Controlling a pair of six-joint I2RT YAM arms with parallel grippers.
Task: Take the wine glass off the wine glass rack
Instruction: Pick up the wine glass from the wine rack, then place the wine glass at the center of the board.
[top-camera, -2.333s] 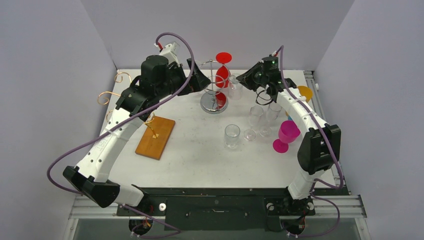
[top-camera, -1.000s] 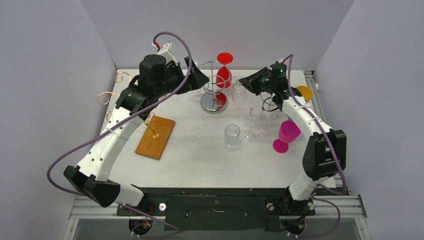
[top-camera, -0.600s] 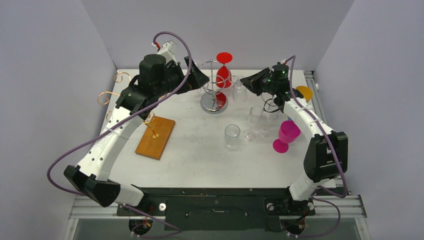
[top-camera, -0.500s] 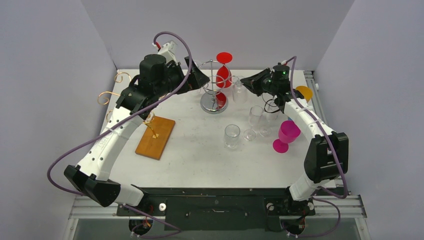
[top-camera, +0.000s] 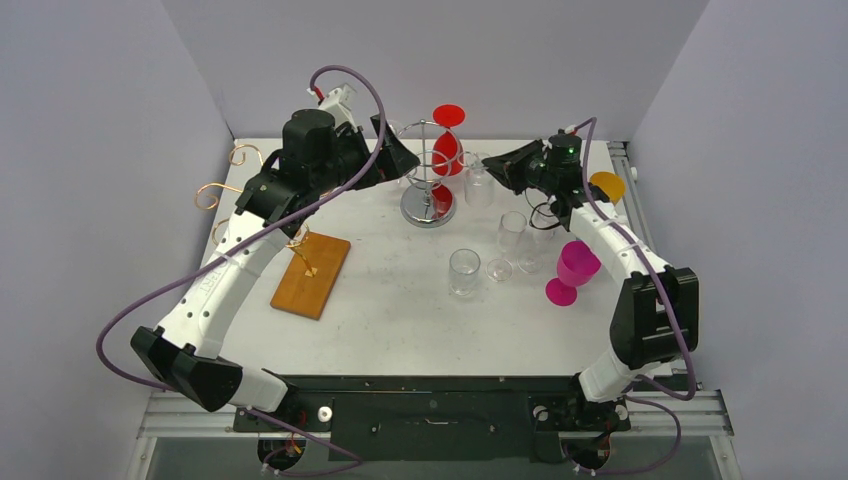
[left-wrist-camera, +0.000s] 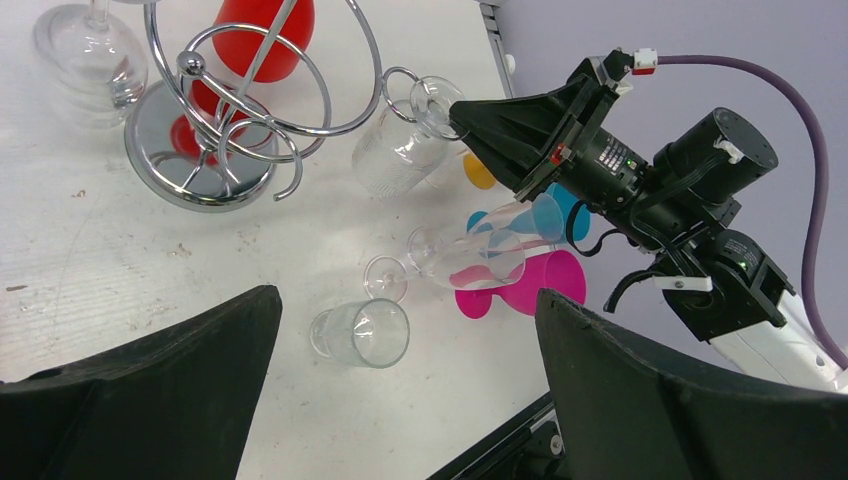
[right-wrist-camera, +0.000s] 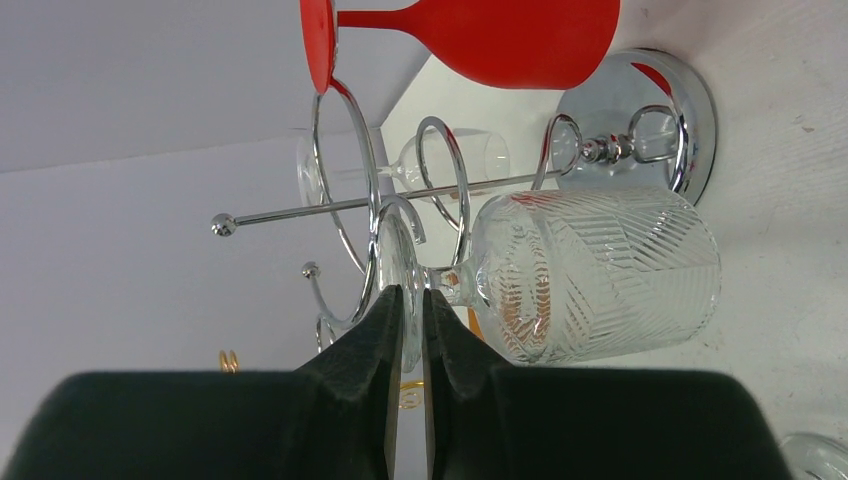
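The left gripper (top-camera: 397, 146) hangs wide open just left of the chrome wire wine glass rack (top-camera: 412, 208), where a red wine glass (top-camera: 446, 152) hangs upside down. On the rack's right side, the clear patterned wine glass (right-wrist-camera: 600, 275) hangs in a wire loop, its foot pinched by the right gripper (right-wrist-camera: 406, 300).

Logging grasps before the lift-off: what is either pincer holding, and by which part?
Right pincer: shut on the clear patterned wine glass, gripping its foot at the edge. Left pincer: open, holding nothing.
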